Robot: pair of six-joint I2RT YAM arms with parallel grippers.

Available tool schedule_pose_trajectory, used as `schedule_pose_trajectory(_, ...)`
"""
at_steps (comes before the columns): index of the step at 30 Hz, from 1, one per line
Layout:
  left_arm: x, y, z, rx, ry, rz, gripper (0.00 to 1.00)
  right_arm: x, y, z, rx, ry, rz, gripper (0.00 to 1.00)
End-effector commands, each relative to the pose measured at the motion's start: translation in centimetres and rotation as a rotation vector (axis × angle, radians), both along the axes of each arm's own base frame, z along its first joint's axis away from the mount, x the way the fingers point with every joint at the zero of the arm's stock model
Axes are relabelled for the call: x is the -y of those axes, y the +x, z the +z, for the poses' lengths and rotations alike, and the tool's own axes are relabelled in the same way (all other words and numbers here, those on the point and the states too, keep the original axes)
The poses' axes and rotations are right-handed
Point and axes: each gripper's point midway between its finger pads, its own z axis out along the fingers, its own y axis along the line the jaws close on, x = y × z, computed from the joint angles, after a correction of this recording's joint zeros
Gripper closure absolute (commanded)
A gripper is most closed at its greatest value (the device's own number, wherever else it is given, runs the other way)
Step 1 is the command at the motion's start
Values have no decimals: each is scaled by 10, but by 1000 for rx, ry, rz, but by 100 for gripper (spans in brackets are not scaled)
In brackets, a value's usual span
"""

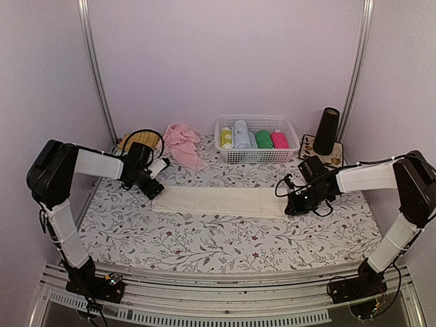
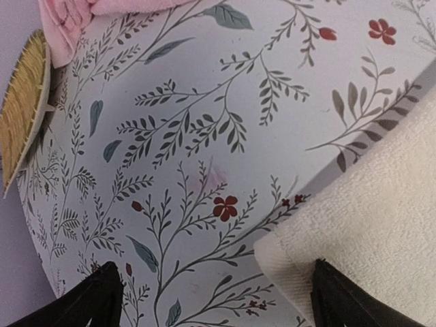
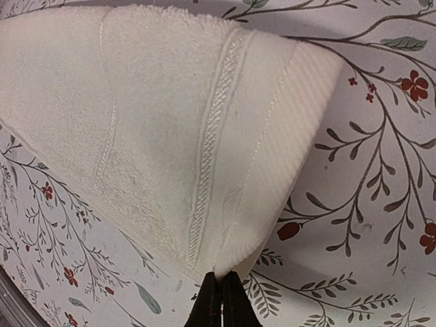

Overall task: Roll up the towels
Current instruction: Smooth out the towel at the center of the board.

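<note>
Two towels: the cream towel (image 1: 218,201) lies as a long folded strip on the desk (image 1: 204,238), its 3 o'clock corner pinched by the right hand (image 3: 221,303). The left hand (image 1: 152,186) gapes open at its 9 o'clock end. The pink towel (image 1: 182,143) sits crumpled toward 11 o'clock.

A long folded towel (image 1: 218,201) lies across the middle of the table (image 1: 204,242), running left to right. The left gripper (image 1: 152,188) is at its left end and the right gripper (image 1: 291,206) at its right end. Behind it, along the back from left to right, are a woven mat (image 1: 139,139), a bunched towel (image 1: 182,144), a basket (image 1: 256,155) with towel rolls (image 1: 242,134) in it, and a cone (image 1: 328,129) on a coaster (image 1: 338,155).
</note>
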Motion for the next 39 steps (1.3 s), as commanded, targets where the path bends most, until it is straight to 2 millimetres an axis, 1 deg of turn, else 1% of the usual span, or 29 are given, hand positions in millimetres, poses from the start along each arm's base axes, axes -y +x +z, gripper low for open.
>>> schedule_pose_trajectory(1, 0, 5, 6, 5, 8, -6, 3, -2, -8, -10, -25, -16, 29, 98)
schedule_pose_trajectory(6, -2, 6, 6, 4, 22, -2, 3, 0, -10, -14, -31, -35, 31, 98)
schedule_pose_trajectory(16, -5, 11, 15, 25, 47, -6, 3, 12, -8, -23, -30, -110, 14, 97)
schedule_pose_trajectory(19, -4, 10, 15, 20, 53, -19, 3, 14, -7, -26, -31, -122, 10, 97)
schedule_pose_trajectory(20, -3, 9, 16, 19, 50, -25, 3, 14, -7, -26, -31, -122, 10, 96)
schedule_pose_trajectory(23, 2, 7, 27, 33, 26, -53, 3, 13, -7, -24, -27, -123, 12, 84)
schedule_pose_trajectory(24, 3, 7, 31, 38, 21, -59, 3, 14, -7, -21, -20, -124, 12, 82)
schedule_pose_trajectory(26, 6, 6, 39, 46, 12, -72, 3, 15, -6, -11, 1, -127, 5, 75)
schedule_pose_trajectory(27, 7, 6, 44, 54, 8, -75, 3, 17, -5, -4, 14, -130, 1, 73)
schedule_pose_trajectory(30, 11, 4, 57, 72, -2, -94, 3, 19, 1, 21, 66, -131, -13, 68)
schedule_pose_trajectory(32, 18, 1, 64, 78, -20, -116, 3, 18, 7, 39, 110, -117, -24, 64)
schedule_pose_trajectory(33, 24, -2, 68, 77, -41, -137, 3, 15, 11, 49, 130, -99, -26, 63)
schedule_pose_trajectory(34, 31, -5, 70, 77, -57, -155, 3, 10, 15, 58, 151, -72, -24, 62)
schedule_pose_trajectory(36, 46, -12, 74, 69, -85, -200, 3, -9, 23, 78, 183, 28, 2, 62)
schedule_pose_trajectory(38, 63, -21, 72, 51, -110, -246, 3, -32, 30, 92, 198, 140, 40, 63)
schedule_pose_trajectory(39, 71, -25, 70, 39, -124, -269, 3, -43, 33, 96, 199, 194, 60, 64)
